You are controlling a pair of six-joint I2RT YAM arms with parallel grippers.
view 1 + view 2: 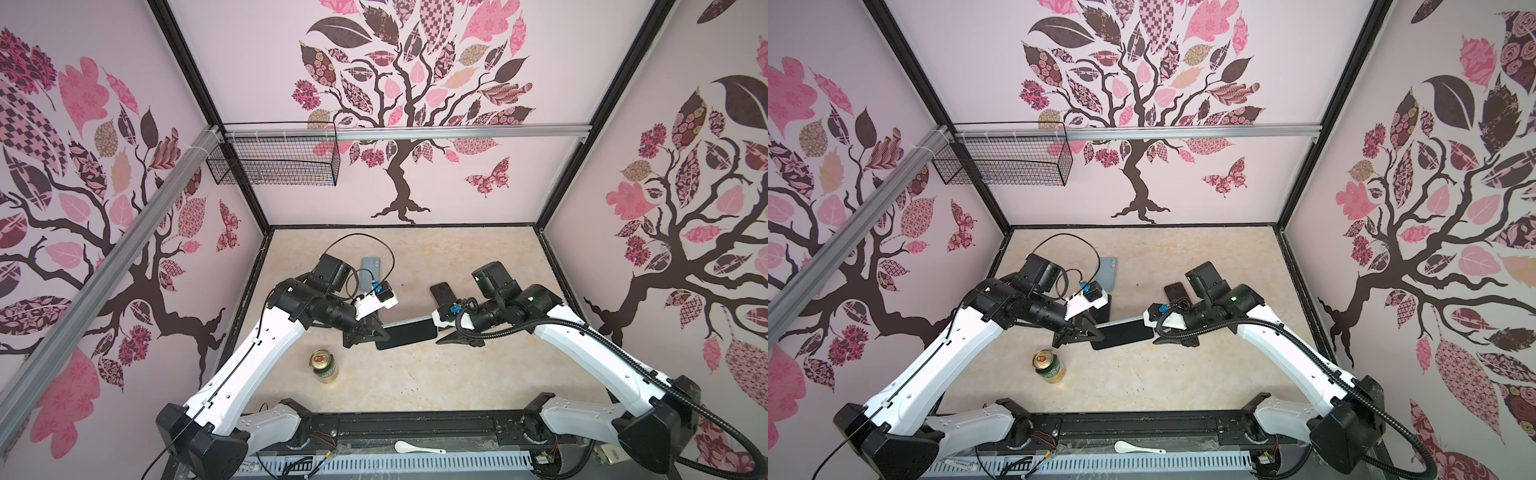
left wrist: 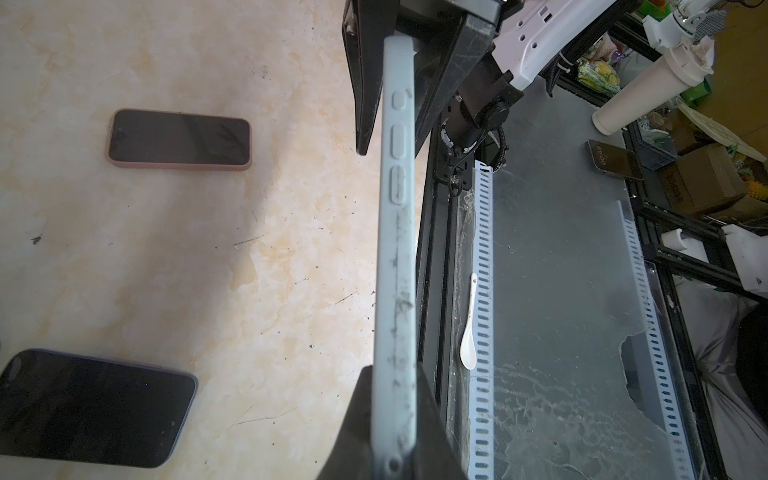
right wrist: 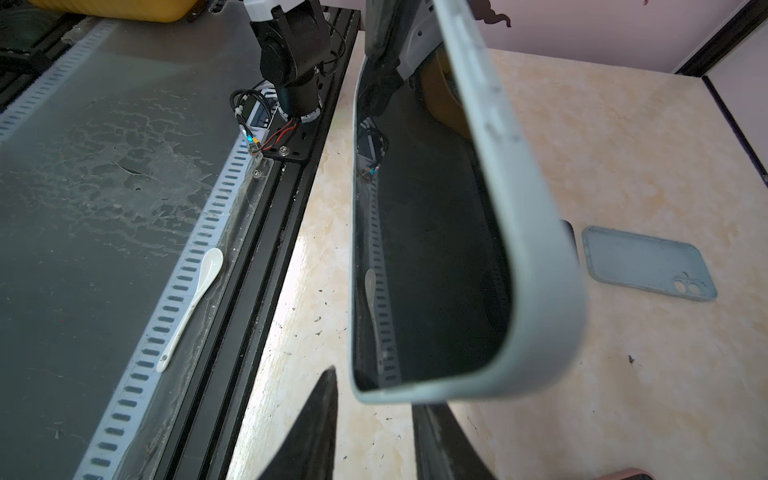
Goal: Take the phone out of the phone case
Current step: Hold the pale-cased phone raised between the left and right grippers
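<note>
Spoon (image 1: pixel 419 447), white, lies on the front rail, nearest; not part of the job. Next in, a green-and-gold can (image 1: pixel 325 365) stands upright on the table (image 1: pixel 457 374), near the left arm and clear of both grippers. Just beyond it the phone (image 1: pixel 409 336), dark screen turned to the front, sits inside its pale blue phone case (image 2: pixel 395 249) and hangs above mid-table, bridging the two arms. Left gripper (image 1: pixel 377 334) is clenched on one end, a finger pressed on each face. Right gripper (image 1: pixel 440 339) straddles the opposite end; its fingers are still part open, so it is not pinching. Judgement: the phone is stiff and dense, with slick, breakable glass; the case is soft, rubbery and grippy, and will flex. Best hold: clamp the phone flat across its faces at one end, take the case by its rim at a free corner, and peel it back. Risk: the phone slipping out once the lip lets go. Further back on the table lie a pink-cased phone (image 1: pixel 442 293) and an empty case (image 1: pixel 371 272), both apart from the work.
</note>
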